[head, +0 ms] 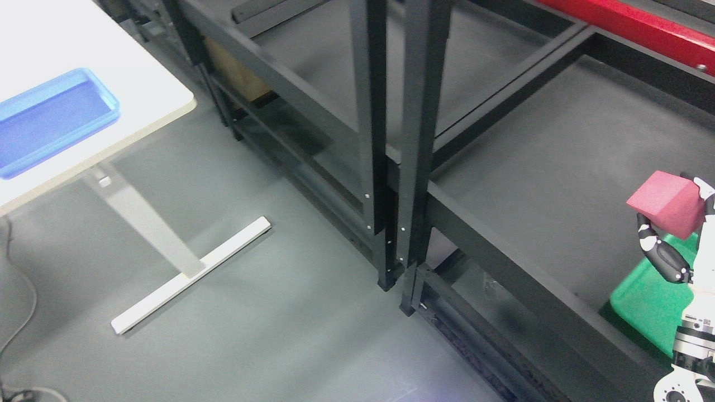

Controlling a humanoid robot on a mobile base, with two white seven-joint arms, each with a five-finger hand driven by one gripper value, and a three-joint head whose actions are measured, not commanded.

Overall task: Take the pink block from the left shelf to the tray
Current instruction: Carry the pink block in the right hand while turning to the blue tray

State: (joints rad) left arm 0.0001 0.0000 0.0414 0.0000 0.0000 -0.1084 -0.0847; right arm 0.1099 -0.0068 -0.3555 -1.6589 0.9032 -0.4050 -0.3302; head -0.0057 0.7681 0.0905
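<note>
Your pink block (pixel 667 204) is already off the shelf board, held in the air at the far right of the head view, tilted so one corner points left and its top face slopes toward the camera. The right hand (pixel 678 234) has it: one dark finger curls up under the block's lower left edge and a white-tipped one shows at its upper right corner, so the fingers (pixel 659 254) are pinching the block between them. The block looks roughly cubic, so no long axis matters here.

Directly below and behind the hand lies a green tray (pixel 651 304) on the shelf (pixel 558 184), partly hidden by the arm and cut by the picture's edge. A blue tray (pixel 106 92) sits far off on the white surface (pixel 145 61) at upper left. The task names no colour, so I cannot say which you want. The green one is much the nearer: a short drop. The blue one lies well apart, across open floor.

Watch the black uprights (pixel 391 139) between the two shelf bays and the front rail (pixel 503 245) below the hand; moving left means clearing both. Room above the shelf board is open. The left arm does not show.
</note>
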